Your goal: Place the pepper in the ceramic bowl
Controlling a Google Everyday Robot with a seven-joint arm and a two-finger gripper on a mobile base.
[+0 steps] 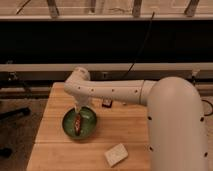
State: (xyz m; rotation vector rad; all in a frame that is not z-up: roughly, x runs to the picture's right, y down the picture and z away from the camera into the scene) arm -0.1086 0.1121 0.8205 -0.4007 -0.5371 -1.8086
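The green ceramic bowl (80, 123) stands on the left part of the wooden table (125, 130). The slim red-orange pepper (78, 123) is inside the bowl's outline, lengthwise near its middle. My gripper (80, 110) hangs from the white arm directly over the bowl's far rim, just above the pepper's upper end. Whether it touches the pepper is not visible.
A small dark boxy object (106, 103) sits on the table right of the bowl, under the arm. A pale rectangular block (116, 154) lies near the front edge. A dark wall and rails run behind the table.
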